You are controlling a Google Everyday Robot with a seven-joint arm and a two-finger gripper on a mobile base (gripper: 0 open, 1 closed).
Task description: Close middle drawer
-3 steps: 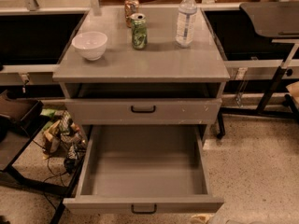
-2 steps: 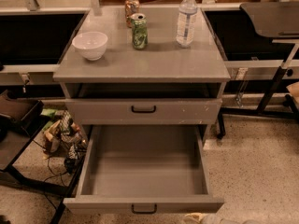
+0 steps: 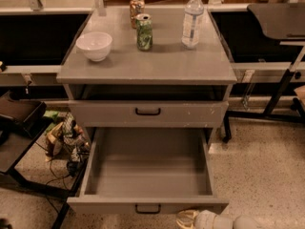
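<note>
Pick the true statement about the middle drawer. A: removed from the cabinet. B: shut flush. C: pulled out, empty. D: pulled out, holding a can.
C: the middle drawer is pulled far out with a bare floor; the hand sits at the picture's bottom edge, just outside the drawer's front.

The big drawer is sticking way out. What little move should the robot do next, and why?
Probably nudge the gripper, low at the picture's bottom edge just right of the black handle, against the front of the middle drawer and push inward. The drawer stands pulled far out, so its front is the surface to press.
</note>
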